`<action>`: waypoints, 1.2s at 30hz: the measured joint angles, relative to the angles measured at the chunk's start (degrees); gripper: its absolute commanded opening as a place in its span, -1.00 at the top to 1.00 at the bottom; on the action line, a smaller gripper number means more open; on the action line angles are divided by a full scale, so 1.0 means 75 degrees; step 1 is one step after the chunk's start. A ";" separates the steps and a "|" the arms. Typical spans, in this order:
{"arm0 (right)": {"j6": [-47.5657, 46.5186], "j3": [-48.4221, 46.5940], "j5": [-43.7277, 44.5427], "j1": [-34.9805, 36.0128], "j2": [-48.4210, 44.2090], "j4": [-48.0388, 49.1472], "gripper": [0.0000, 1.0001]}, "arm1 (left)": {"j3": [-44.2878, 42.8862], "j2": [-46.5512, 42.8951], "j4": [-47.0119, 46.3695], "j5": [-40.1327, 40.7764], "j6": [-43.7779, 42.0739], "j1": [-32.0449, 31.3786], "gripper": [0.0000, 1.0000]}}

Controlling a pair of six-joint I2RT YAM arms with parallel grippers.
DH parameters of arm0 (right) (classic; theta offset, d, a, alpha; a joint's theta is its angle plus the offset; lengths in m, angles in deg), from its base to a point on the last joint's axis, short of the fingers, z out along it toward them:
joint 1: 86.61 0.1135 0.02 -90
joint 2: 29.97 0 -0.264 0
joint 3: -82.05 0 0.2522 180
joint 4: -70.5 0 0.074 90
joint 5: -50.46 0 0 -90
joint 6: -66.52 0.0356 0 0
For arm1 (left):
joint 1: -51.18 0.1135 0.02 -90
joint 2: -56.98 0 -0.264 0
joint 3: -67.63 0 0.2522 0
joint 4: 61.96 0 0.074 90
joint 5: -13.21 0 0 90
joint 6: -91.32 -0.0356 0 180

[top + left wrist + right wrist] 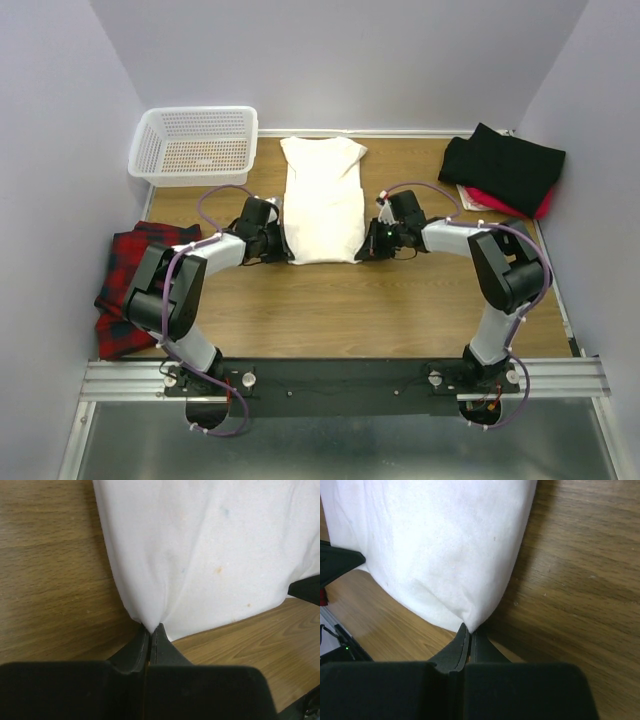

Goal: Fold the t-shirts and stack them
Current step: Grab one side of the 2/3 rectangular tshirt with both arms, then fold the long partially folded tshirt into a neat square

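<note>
A cream-white t-shirt point(323, 198) lies folded lengthwise in the middle of the table, collar end toward the back wall. My left gripper point(283, 246) is shut on its near left corner; in the left wrist view the cloth point(210, 555) puckers into the closed gripper point(151, 629). My right gripper point(365, 244) is shut on the near right corner, where the white fabric point(435, 545) is pinched at the gripper point(470, 632). A folded black t-shirt point(503, 166) rests on a red t-shirt point(505, 205) at the back right.
A white mesh basket point(194, 146) stands at the back left. A red and dark plaid cloth point(122, 285) lies at the left table edge beside my left arm. Grey walls close in the left, back and right sides.
</note>
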 measured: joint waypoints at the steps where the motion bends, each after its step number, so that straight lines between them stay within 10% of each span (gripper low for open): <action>1: 0.0017 0.0085 -0.0003 0.0003 -0.0044 0.0090 0.99 | 0.0015 -0.0012 -0.0006 -0.0023 -0.0003 0.0000 1.00; 19: 0.0504 0.2483 0.0017 0.0866 -0.2847 -0.0277 0.99 | 0.1396 -0.3200 0.2040 0.0009 0.0726 -0.0557 1.00; 36: 0.0868 0.2043 0.0414 0.1419 -0.5479 -0.2500 0.99 | -0.0184 -0.4908 0.5021 0.1026 0.1629 -0.1492 1.00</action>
